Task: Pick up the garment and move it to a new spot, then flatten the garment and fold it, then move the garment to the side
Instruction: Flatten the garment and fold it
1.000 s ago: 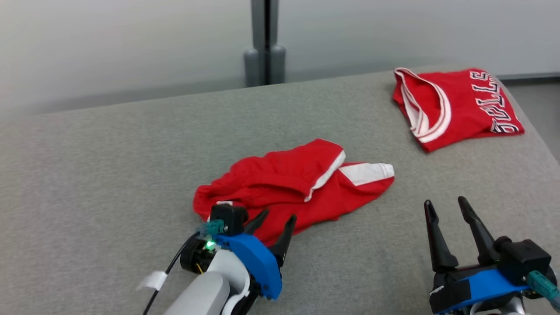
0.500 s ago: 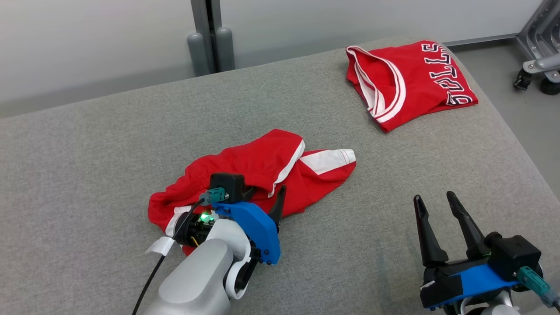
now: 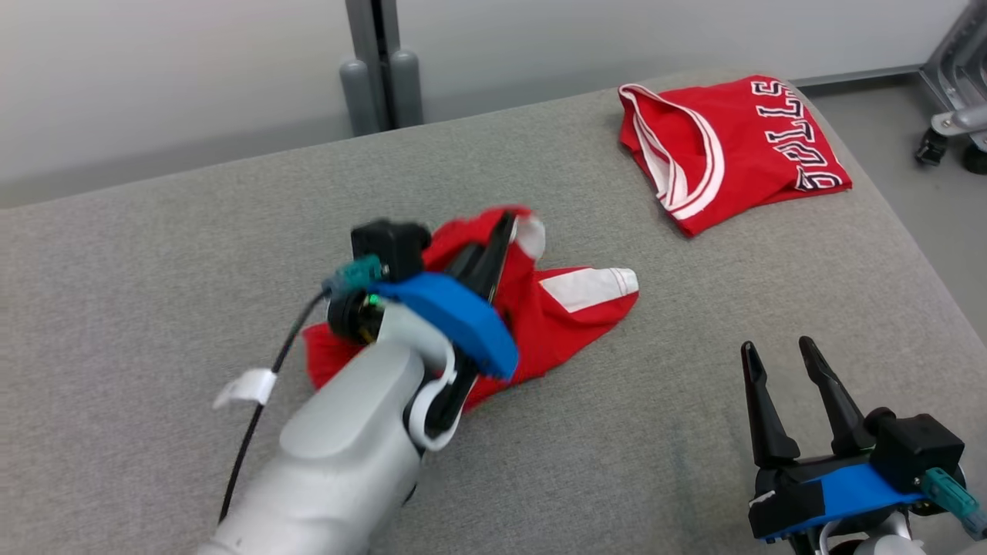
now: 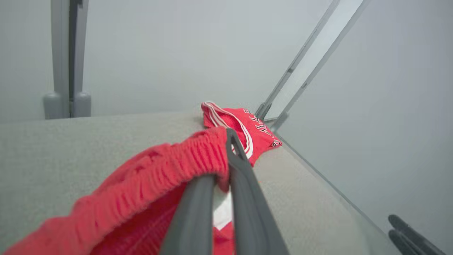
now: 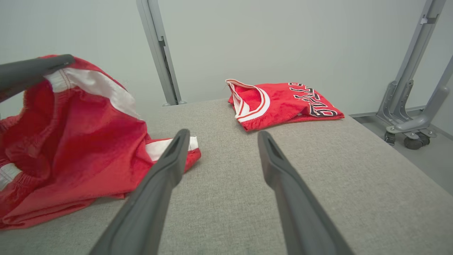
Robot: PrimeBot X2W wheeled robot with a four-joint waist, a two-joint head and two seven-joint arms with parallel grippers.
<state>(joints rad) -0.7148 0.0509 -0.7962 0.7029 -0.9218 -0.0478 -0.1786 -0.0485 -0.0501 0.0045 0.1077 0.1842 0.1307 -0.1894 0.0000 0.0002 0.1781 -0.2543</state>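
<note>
The garment is a pair of red shorts with white stripes, crumpled in the middle of the grey cloth-covered table. My left gripper is shut on its elastic waistband and holds that edge raised, while the rest trails on the table. In the left wrist view the gathered waistband is pinched between the fingers of the left gripper. From the right wrist, the lifted garment hangs at the left. My right gripper stands open at the lower right, its fingers apart over bare table.
A folded red jersey with BULLS lettering lies at the table's far right corner. A grey post stands behind the table. A wheeled metal frame stands on the floor past the right edge.
My left gripper has shut on the garment's waistband and lifted it up and away from me. The right gripper stays open in place. The camera shifted early on.
</note>
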